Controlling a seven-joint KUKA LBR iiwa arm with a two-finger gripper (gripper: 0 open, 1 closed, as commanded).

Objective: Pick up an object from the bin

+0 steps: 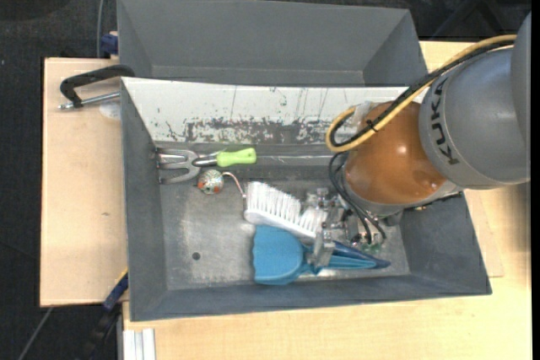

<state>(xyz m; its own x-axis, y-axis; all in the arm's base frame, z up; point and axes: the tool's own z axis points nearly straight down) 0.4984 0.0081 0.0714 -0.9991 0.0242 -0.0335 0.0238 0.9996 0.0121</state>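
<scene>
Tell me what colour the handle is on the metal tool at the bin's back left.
The handle is lime green, clearest in the camera view.

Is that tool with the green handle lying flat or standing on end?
Lying flat. The green-handled tool stretches lengthwise along the floor of the bin by the far wall, metal end left, handle right.

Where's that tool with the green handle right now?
In the camera view, the green-handled metal tool lies at the back left of the bin, along its far wall, with a small round orange-and-silver thing just in front of it.
</scene>
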